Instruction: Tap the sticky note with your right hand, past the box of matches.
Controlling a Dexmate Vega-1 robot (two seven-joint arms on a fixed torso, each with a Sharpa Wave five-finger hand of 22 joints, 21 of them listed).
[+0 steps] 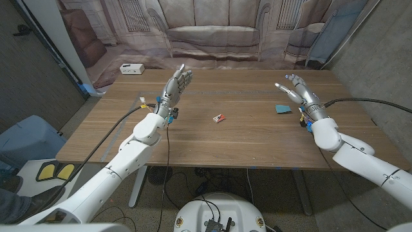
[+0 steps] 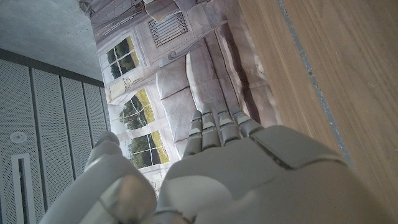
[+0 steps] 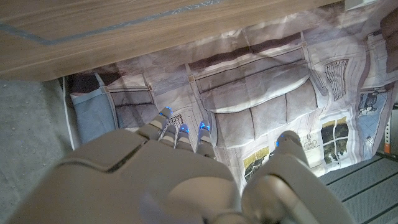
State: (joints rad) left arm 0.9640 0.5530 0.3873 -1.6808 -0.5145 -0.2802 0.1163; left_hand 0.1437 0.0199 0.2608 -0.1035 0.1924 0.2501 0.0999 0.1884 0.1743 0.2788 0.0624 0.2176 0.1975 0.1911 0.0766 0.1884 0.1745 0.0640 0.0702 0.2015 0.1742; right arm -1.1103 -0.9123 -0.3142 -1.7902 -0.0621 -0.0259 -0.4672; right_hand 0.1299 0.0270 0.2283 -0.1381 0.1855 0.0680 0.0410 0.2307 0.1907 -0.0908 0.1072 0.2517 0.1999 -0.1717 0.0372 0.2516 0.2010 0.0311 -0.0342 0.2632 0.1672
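A small teal sticky note [image 1: 283, 109] lies on the wooden table [image 1: 219, 138], right of the middle. My right hand [image 1: 297, 90] is raised just behind and to the right of it, fingers apart and holding nothing; its palm [image 3: 155, 180] fills the near part of the right wrist view. The box of matches [image 1: 220, 118], small and red and white, lies near the table's middle, left of the note. My left hand [image 1: 176, 82] is raised over the left part of the table, fingers straight and empty; its palm [image 2: 249, 174] faces the wrist camera.
A white device [image 1: 131, 68] sits at the table's far left corner. A printed backdrop of a sofa [image 1: 212, 32] hangs behind the table. Cables run along both arms. A blue bin [image 1: 26, 138] stands on the floor to the left.
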